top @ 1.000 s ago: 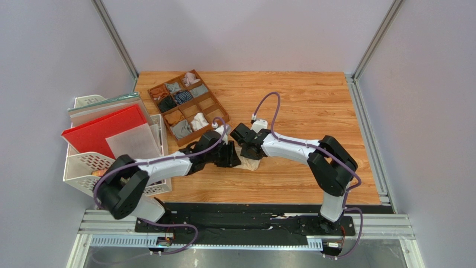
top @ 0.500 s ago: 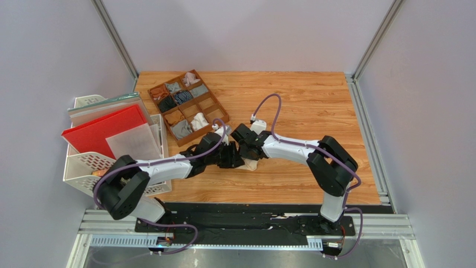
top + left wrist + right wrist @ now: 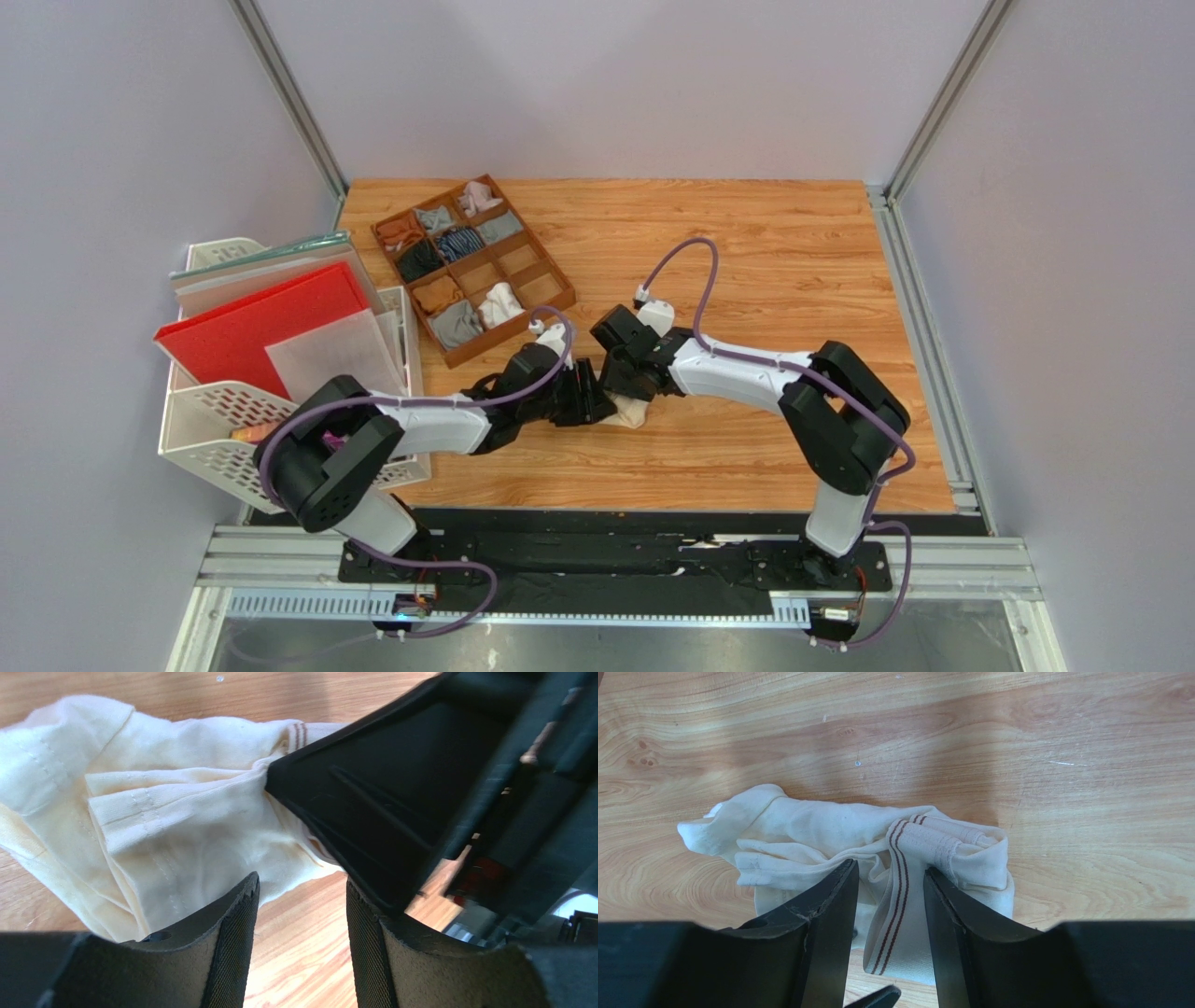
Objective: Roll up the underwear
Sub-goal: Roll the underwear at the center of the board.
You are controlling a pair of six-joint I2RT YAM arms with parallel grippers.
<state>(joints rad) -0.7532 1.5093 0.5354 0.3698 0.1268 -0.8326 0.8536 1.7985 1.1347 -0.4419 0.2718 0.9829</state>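
Underwear (image 3: pixel 808 833) crumpled on worktop (image 3: pixel 1053 756) beneath released left hand (image 3: pixel 300 882) and right hand (image 3: pixel 890 869); overhead view shows only its corner.

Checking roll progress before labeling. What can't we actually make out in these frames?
Top view: underwear mostly hidden under left gripper and right gripper; only a cream corner shows.
Right wrist view: its own fingers cover the cloth's near edge; contact unclear.
Left wrist view: right gripper's black body blocks the waistband side.
Top view: tray contents too small to identify.
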